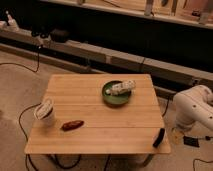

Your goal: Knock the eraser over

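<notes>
Eraser (159,137) stands as a thin black slab at the front right corner of the desk (100,135), its long axis running roughly front to back along the edge. My claw (177,134), at the low end of my white arm (196,106), hangs just off that corner, to the eraser's right. Whether it is open I cannot tell. A leftward push should, I judge, topple the slab.

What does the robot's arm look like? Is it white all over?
Yes, the part of the arm that shows is white: fat, smooth, rounded pieces like bent tubes, right of the table. Small dark dots show on it, but no cables can be made out. The gripper is in view, a pale-tan blur at the arm's low end.
</notes>
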